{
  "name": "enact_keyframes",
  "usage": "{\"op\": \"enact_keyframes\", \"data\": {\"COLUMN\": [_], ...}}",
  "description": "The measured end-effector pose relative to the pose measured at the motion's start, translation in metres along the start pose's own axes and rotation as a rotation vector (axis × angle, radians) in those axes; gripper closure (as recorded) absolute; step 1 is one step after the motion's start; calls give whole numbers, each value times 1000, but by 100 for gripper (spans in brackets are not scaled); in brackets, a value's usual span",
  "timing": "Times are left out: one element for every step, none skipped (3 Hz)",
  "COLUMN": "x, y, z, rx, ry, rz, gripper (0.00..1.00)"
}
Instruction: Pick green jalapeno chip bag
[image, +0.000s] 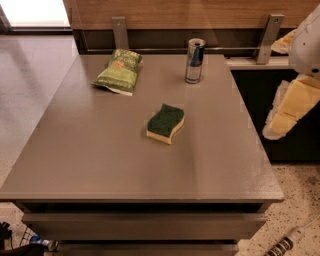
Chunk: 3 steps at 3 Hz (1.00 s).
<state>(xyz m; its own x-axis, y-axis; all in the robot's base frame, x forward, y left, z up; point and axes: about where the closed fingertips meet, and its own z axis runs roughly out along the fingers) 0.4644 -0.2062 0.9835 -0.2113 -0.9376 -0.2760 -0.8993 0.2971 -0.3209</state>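
The green jalapeno chip bag (118, 72) lies flat at the back left of the grey table (100, 150); it is light green with white lettering. My gripper (289, 109) shows as a cream and yellow part of the arm at the right edge of the camera view, off the table's right side. It is well away from the bag and holds nothing that I can see.
A dark-green-topped yellow sponge (165, 123) lies near the table's middle. A silver and blue drink can (194, 60) stands upright at the back right. A wooden wall with metal brackets (120, 32) runs behind the table. Speckled floor (300, 200) lies to the right.
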Motion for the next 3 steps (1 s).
{"op": "enact_keyframes", "data": {"x": [-30, -91, -135], "y": [-30, -84, -132], "z": [32, 61, 63], "rx": [55, 156, 272], "ry": [-129, -341, -532], "rz": [75, 143, 198], "gripper": [0, 0, 0]}}
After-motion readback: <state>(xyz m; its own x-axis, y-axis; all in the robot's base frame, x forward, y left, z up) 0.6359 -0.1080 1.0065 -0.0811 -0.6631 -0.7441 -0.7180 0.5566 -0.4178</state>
